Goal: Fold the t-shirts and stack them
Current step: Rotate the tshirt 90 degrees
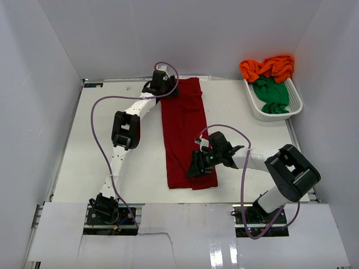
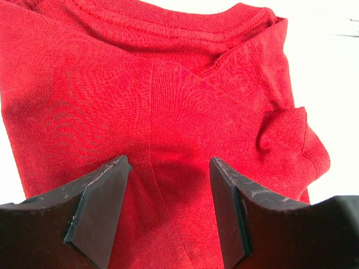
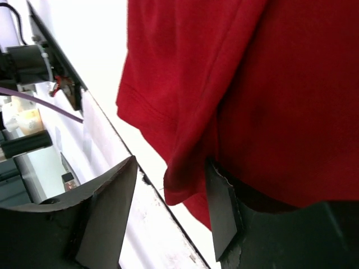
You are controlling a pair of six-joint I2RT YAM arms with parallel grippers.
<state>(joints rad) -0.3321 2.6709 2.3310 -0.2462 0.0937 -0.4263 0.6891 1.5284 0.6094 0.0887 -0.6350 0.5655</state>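
The dark red t-shirt [image 1: 182, 129] lies on the tabletop [image 1: 106, 106] as a long narrow strip, already folded along its length. The collar end is far from the arms and the hem end is near them.

The left pincer [image 1: 162, 87] hangs over the collar end. In its wrist view, the left pincer [image 2: 168, 162] is open, with the neckline just beyond the fingers [image 2: 98, 207] and nothing held. The right pincer [image 1: 194, 167] is at the near right edge of the strip. It is also open, and the hem corner of the shirt [image 3: 269, 101] hangs into the gap, against one finger [image 3: 221, 213].

The step in hand seems to be the cross fold of the strip. To do it well, the right pincer should probably go deep enough to take all the layers at the hem, not only the top one. It should close before it lifts, and then carry the hem straight along the strip, so that the edges come together. The left pincer could press or hold the collar end so the cloth does not slide.

A small bunched sleeve [image 2: 291, 140] sticks out at the side near the collar and may spoil a flat fold. The white basket [image 1: 255, 109] stands well apart at the far right. It holds the orange t-shirt [image 1: 269, 67] and the green t-shirt [image 1: 272, 92], which are not yet folded. The purple cables [image 1: 98, 134] of the arms loop beside the strip and could brush it.
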